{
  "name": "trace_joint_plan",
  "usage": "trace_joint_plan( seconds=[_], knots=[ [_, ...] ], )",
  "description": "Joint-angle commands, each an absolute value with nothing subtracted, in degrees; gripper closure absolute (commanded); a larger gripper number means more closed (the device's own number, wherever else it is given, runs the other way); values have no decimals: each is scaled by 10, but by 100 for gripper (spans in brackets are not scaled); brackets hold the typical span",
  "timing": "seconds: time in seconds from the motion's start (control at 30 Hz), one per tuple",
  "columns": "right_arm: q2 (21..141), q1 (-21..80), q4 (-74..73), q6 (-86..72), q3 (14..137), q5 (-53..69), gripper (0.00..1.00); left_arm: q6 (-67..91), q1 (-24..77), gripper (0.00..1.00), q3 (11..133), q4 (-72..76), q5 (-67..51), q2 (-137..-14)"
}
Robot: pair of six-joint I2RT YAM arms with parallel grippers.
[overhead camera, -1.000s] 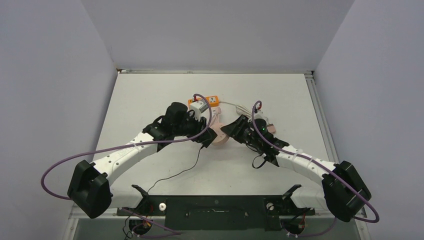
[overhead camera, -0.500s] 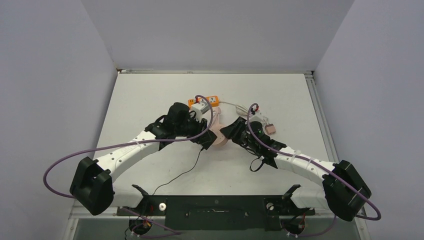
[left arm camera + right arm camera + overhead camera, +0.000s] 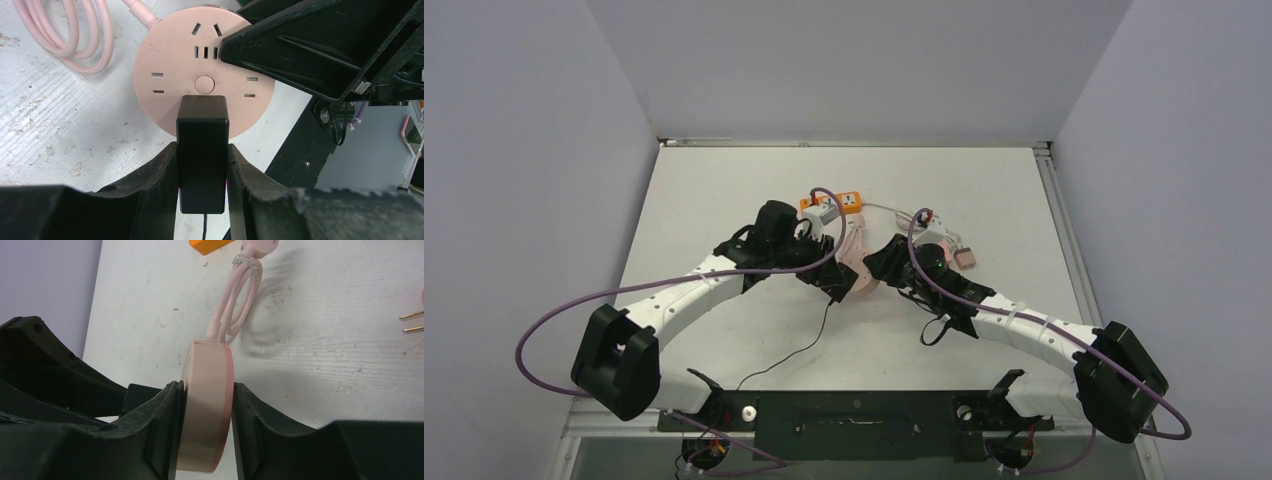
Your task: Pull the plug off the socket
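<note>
The socket is a round pink disc point(image 3: 204, 80) with several outlets, lifted off the table between the two arms point(image 3: 861, 277). My right gripper point(image 3: 206, 415) is shut on its rim point(image 3: 207, 400), holding it on edge. A black plug point(image 3: 203, 150) sits in the disc's face, a thin black wire trailing from it. My left gripper point(image 3: 202, 172) is shut on the plug, one finger pressed on each side. The socket's pink cord point(image 3: 65, 35) lies coiled on the table behind it.
An orange and white adapter point(image 3: 832, 206) lies at the back centre. A white cable with a small pink plug point(image 3: 964, 257) lies to the right. The plug's black wire point(image 3: 804, 340) runs toward the near edge. Walls stand close on the left, right and back.
Both arms have turned slightly with the socket and plug held between them. Both grips stay the same.
</note>
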State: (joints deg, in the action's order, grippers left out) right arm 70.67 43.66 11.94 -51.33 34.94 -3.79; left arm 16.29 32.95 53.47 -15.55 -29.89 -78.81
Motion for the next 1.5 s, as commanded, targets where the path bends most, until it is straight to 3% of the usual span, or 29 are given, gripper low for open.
trace_joint_plan(
  seconds=[0.0, 0.6, 1.47],
  knots=[
    [662, 467, 202, -489, 364, 21, 95, 185, 312, 100, 567, -75, -282, -796],
    [656, 464, 64, -569, 353, -147, 95, 181, 349, 100, 516, -9, -272, -757],
    [628, 428, 177, -689, 303, -99, 95, 194, 352, 100, 493, 39, -257, -737]
  ],
)
